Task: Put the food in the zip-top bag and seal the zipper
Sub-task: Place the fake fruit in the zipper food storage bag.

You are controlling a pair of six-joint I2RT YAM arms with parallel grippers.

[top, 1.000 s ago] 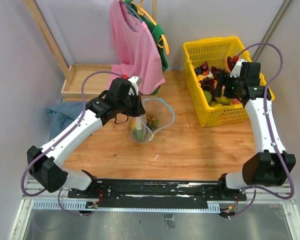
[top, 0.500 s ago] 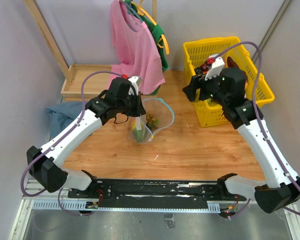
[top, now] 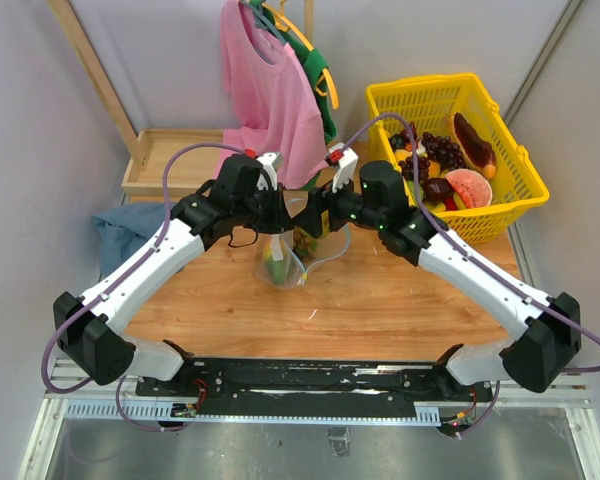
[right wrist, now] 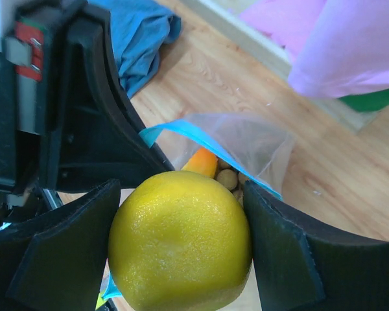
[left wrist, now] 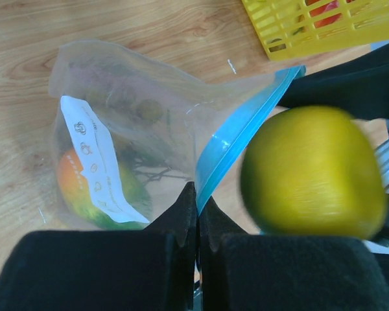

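While the right fingers [right wrist: 282, 253] stand wide, clamped on one glossy yellow fruit [right wrist: 181, 240] just above the bag's mouth, the left fingers [left wrist: 178, 217] are pinched tight on the teal-blue zipper [left wrist: 236, 139]. The single clear, crinkly zip-top bag [left wrist: 129, 103] stands on the worktop [top: 380, 290], holding an orange-green piece [left wrist: 74, 184] and tan berries [right wrist: 228, 178]. The left arm's black body crowds the mouth. A yellow basket [top: 425, 95], pink shirt [top: 270, 90] and blue cloth [top: 120, 230] lie around.

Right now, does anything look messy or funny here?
Nothing is spilled or broken. The zip-top bag stands open with food inside, and the yellow fruit is held right at its mouth. Only the blue cloth looks messy, crumpled at the table's left edge.
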